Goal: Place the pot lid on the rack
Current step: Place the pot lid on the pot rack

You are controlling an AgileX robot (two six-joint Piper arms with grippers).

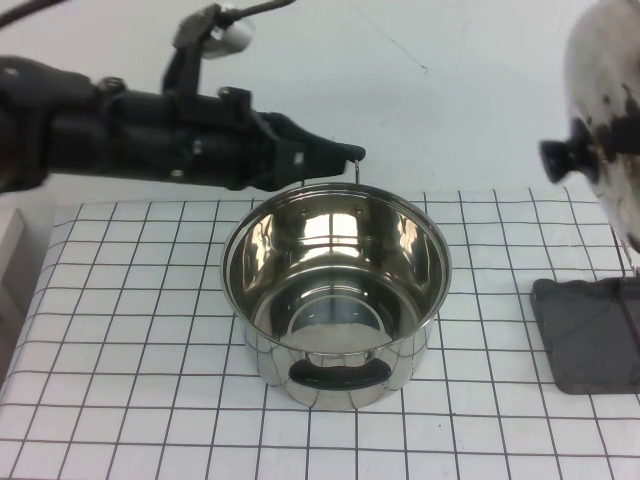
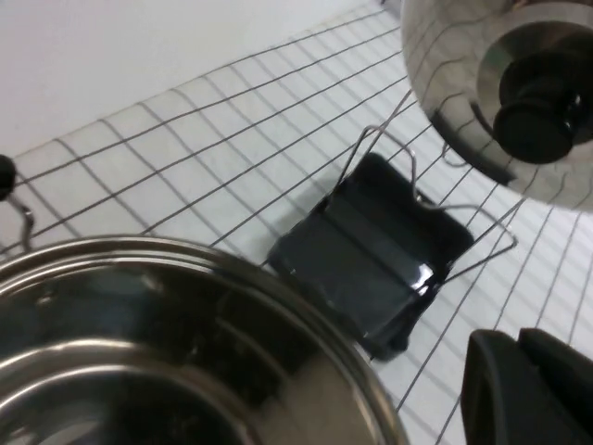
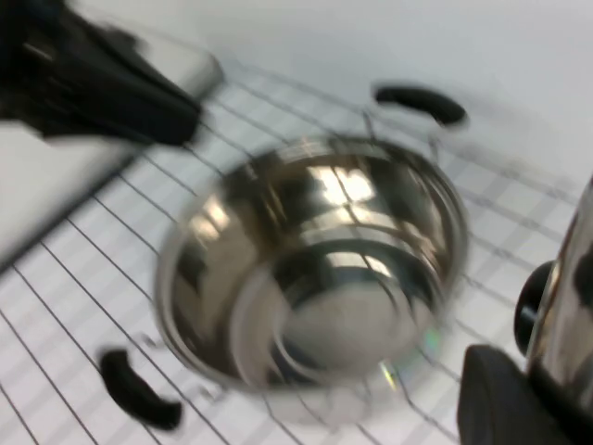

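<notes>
The pot lid (image 1: 603, 90) is shiny steel with a black knob (image 1: 566, 157). It hangs on edge in the air at the far right, above the rack (image 1: 590, 335), a dark grey tray with thin wire uprights. The left wrist view shows the lid (image 2: 463, 102) over the rack (image 2: 371, 250). My right gripper (image 3: 547, 394) is shut on the lid's rim (image 3: 576, 278); it is hidden behind the lid in the high view. My left gripper (image 1: 345, 155) is shut and empty, hovering well above the pot; it also shows in the left wrist view (image 2: 528, 389).
A deep steel pot (image 1: 335, 290) with black handles stands open in the middle of the gridded mat (image 1: 120, 340). My left arm (image 1: 150, 135) stretches in from the left, higher than the pot. A white wall lies beyond the mat.
</notes>
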